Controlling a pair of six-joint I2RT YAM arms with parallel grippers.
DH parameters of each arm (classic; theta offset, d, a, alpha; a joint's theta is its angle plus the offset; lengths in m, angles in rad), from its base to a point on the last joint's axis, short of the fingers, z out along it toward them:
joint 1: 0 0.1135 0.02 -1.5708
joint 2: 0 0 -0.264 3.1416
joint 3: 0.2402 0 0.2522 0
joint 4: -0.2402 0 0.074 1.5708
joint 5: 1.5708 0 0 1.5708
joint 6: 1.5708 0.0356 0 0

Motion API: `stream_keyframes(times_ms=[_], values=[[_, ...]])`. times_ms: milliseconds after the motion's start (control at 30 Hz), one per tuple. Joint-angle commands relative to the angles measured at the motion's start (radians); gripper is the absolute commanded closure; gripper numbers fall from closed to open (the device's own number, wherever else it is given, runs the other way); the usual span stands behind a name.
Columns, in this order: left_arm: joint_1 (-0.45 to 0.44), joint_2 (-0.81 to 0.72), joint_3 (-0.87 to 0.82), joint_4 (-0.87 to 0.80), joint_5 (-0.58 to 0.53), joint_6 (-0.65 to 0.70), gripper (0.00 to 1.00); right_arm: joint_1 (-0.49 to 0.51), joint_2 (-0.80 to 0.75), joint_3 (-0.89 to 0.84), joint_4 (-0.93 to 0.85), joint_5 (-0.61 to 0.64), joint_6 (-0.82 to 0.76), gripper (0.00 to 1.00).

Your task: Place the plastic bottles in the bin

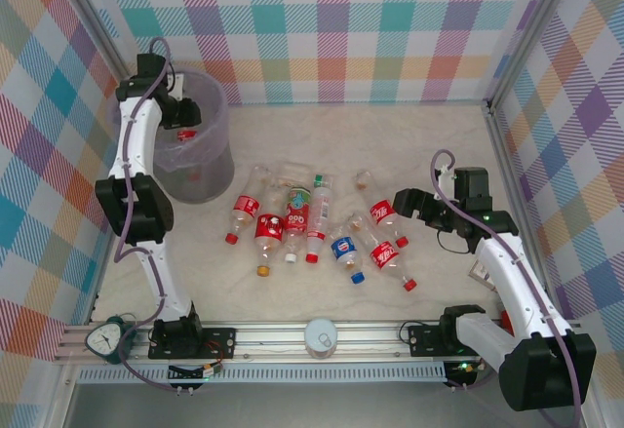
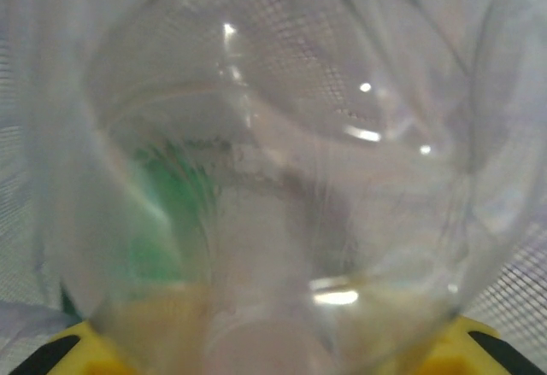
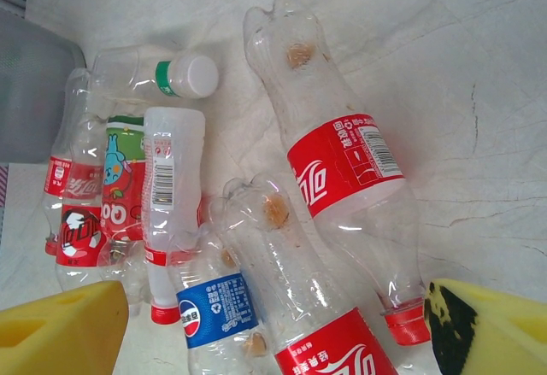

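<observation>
Reaching far with the left arm (image 1: 132,155), folded back with the right arm (image 1: 507,272).
Clamping a bottle (image 2: 273,178) in the left tool (image 1: 183,118), wrist tipped down; holding the right tool (image 1: 403,201) spread wide, pointed left.

The pale marbled table (image 1: 409,145) carries a cluster of plastic bottles (image 1: 268,231) lying on their sides mid-table; the bin (image 1: 207,170) stands at its far left.

A blurred clear plastic bottle (image 2: 282,178) was held between two yellow foam finger pads (image 2: 73,349). A green tint (image 2: 162,221) was seen at its left. A grey meshed bin wall (image 2: 526,281) was seen behind.
</observation>
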Motion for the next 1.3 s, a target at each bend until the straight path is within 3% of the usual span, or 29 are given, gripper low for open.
stream_keyframes(times_ms=[0, 167, 467, 567, 667, 767, 967, 1267], values=[[-0.031, 0.006, -0.045, -0.019, 0.049, -0.036, 1.00, -0.002, -0.011, -0.006, 0.008, -0.008, -0.010, 0.11], [-0.067, -0.010, -0.125, 0.028, 0.131, -0.080, 1.00, -0.002, -0.006, -0.005, 0.012, -0.006, -0.008, 0.11], [-0.110, -0.029, -0.239, 0.098, 0.105, -0.110, 1.00, -0.002, 0.023, -0.001, 0.022, -0.013, -0.009, 0.11], [-0.110, -0.047, -0.260, 0.097, 0.064, -0.101, 0.77, -0.002, 0.022, -0.003, 0.017, -0.011, -0.010, 0.11], [-0.109, -0.077, -0.273, 0.097, 0.037, -0.079, 0.48, -0.001, 0.023, -0.002, 0.018, -0.009, -0.009, 0.10], [-0.109, -0.104, -0.261, 0.082, 0.022, -0.067, 0.33, -0.002, 0.032, -0.001, 0.025, -0.015, -0.004, 0.10], [-0.109, -0.135, -0.202, 0.040, 0.016, -0.052, 0.19, -0.002, 0.056, -0.010, 0.033, -0.005, -0.005, 0.11], [-0.110, -0.203, -0.178, 0.006, 0.015, -0.047, 0.16, 0.041, 0.147, -0.009, 0.045, 0.075, -0.021, 0.11]])
